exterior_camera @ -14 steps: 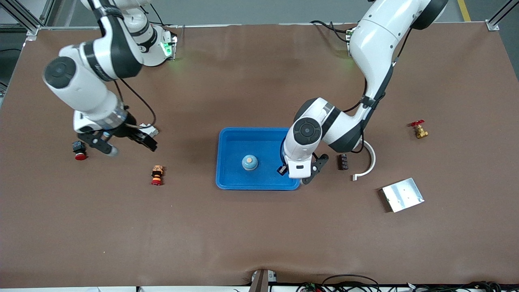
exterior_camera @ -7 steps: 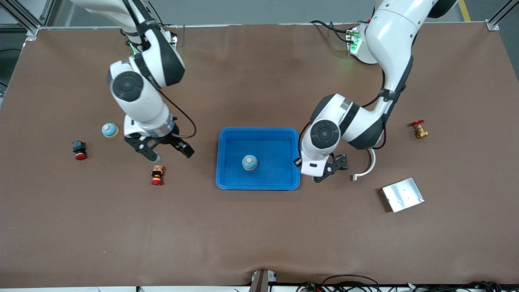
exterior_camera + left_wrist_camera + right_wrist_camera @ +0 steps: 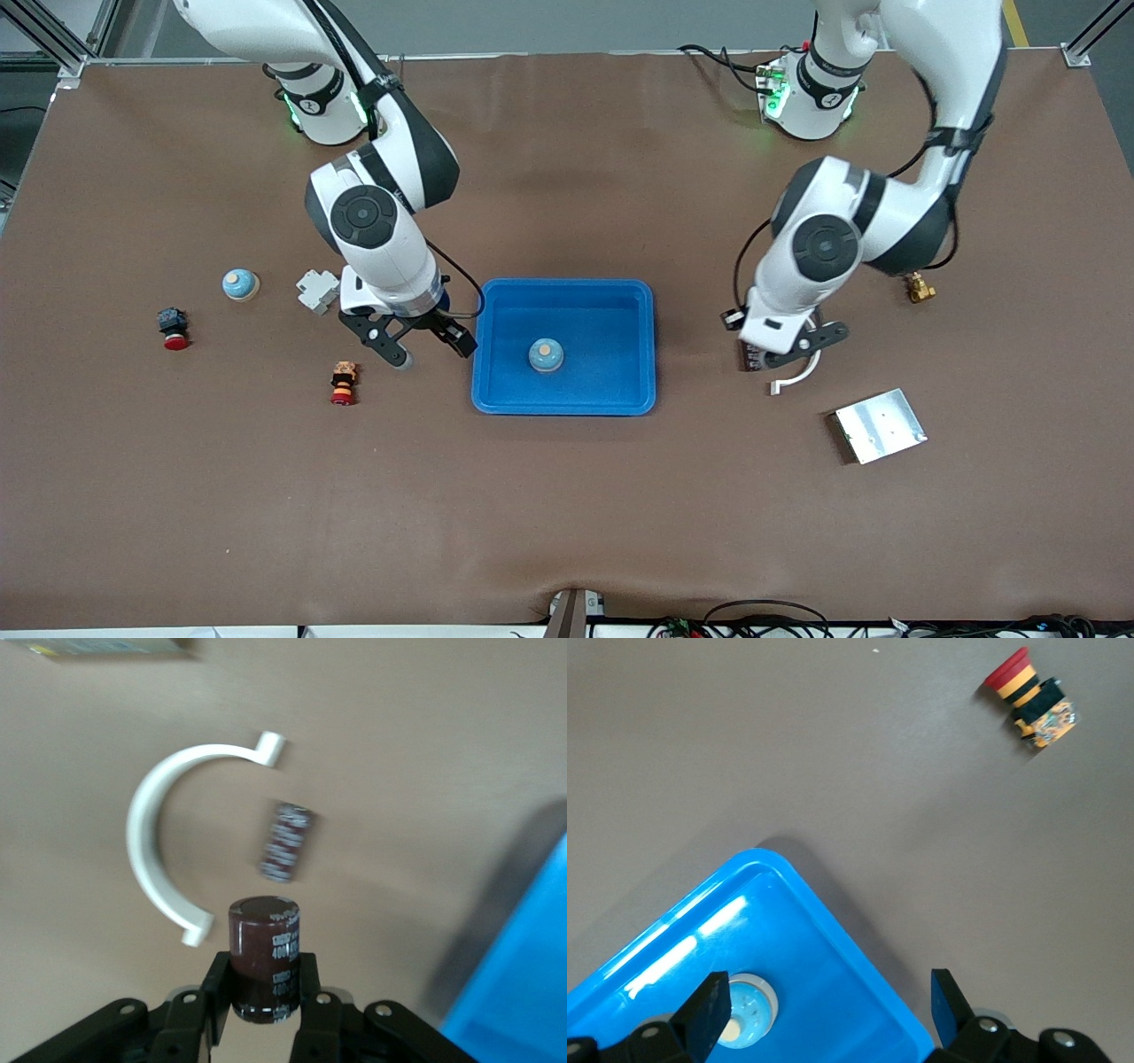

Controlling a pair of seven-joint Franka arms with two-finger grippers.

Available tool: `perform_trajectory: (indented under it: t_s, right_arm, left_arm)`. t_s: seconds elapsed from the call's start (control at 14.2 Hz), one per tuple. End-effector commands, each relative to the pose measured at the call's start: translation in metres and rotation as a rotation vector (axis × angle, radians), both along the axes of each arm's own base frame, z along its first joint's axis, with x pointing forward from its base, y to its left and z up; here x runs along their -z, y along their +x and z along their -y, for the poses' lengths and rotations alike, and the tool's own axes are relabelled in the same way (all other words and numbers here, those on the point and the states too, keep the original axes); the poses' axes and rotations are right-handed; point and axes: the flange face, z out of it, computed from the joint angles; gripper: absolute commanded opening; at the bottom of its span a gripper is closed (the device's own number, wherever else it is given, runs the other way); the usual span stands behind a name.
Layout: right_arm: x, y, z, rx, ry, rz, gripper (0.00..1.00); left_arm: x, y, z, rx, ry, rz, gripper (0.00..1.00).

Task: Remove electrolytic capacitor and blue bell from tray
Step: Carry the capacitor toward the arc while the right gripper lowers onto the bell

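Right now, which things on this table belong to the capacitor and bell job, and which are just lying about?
Job: capacitor in the shut left gripper; bell in the blue tray; open right gripper beside the tray.
Lying about: second capacitor, second bell, white bracket, metal plate, brass valve, red button, striped button, grey connector.

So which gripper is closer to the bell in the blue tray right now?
Right. The right gripper hangs open just off the blue tray at the right arm's end, beside the bell. The left gripper is clear of the tray's other end, shut on a capacitor.
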Motion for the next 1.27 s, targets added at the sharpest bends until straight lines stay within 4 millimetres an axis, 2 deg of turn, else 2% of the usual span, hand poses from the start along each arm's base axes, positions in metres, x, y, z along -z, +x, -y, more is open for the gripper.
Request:
perform_trajectory:
  t_s: [0.0, 0.28, 0.49, 0.63, 0.77, 1.06, 1.2]
  right_arm:
    - [0.010, 0.000, -0.019, -0.001, -0.009, -0.004, 1.00]
    - [0.036, -0.001, -0.045, 0.042, 0.013, 0.001, 1.00]
    - [0.061, -0.004, -0.067, 0.063, 0.010, -0.018, 1.00]
    - [0.073, -0.003, -0.076, 0.080, 0.007, -0.027, 1.00]
    - [0.081, 0.002, -0.082, 0.123, 0.012, -0.027, 1.00]
    - [0.103, -0.003, -0.099, 0.163, 0.006, -0.043, 1.00]
    - [0.108, -0.001, -0.103, 0.188, 0.010, -0.044, 1.00]
  left_arm:
    - [-0.018, -0.024, -0.057, 0.095, -0.013, 0.014, 0.00]
    - [-0.025, -0.021, -0.144, 0.238, -0.042, -0.001, 0.00]
    - [-0.022, -0.016, -0.194, 0.312, -0.066, -0.008, 0.00]
    - [-0.013, -0.012, -0.205, 0.335, -0.074, 0.010, 0.00]
    - [0.002, -0.005, -0.205, 0.354, -0.078, 0.031, 0.00]
    - [0.042, 0.003, -0.191, 0.383, -0.096, 0.035, 0.00]
    - [0.057, 0.007, -0.191, 0.411, -0.081, 0.039, 0.00]
